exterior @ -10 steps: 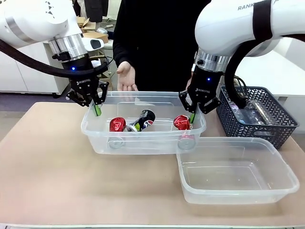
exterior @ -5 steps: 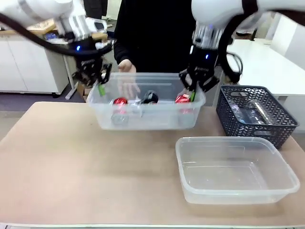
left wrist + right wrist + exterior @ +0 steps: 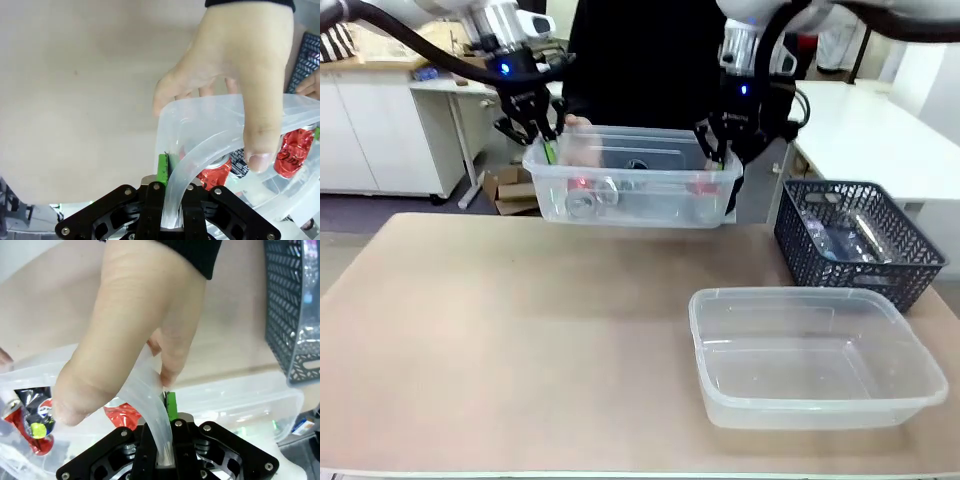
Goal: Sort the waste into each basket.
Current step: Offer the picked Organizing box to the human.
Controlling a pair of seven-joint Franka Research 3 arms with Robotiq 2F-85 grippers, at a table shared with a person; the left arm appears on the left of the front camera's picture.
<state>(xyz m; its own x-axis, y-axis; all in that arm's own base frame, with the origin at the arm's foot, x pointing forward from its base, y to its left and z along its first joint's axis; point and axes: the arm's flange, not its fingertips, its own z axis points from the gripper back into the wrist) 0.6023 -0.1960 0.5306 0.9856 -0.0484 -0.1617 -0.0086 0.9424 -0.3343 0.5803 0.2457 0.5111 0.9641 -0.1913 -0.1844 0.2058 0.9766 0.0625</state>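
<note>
Two clear tubs show. The can tub (image 3: 660,173) hangs in the air, off the bench (image 3: 500,340), level, with its long axis running from side to side between the two arms. The left claw (image 3: 548,150) is pinched tight on the rolled rim at the can tub's left end. The right claw (image 3: 720,158) is pinched on the rim at its right end. In the left wrist view the rim runs up between the closed fingers (image 3: 162,170), one green pad pressed against it.

A person's hand (image 3: 240,75) grips the same rim just past the left claw, thumb hooked inside the can tub. Another hand (image 3: 135,325) holds the rim just past the right claw.

Inside the can tub lie three cans: two red cans (image 3: 212,175) and one black can (image 3: 244,169) between them. They lie on their sides, with silver ends toward the front camera.

The second tub (image 3: 800,292) sits on the bench below and right of the can tub, its long axis also side to side. One dark lattice basket (image 3: 820,255) stands right of the can tub and lower, with clear bottles (image 3: 850,235) in it, too blurred to count.
</note>
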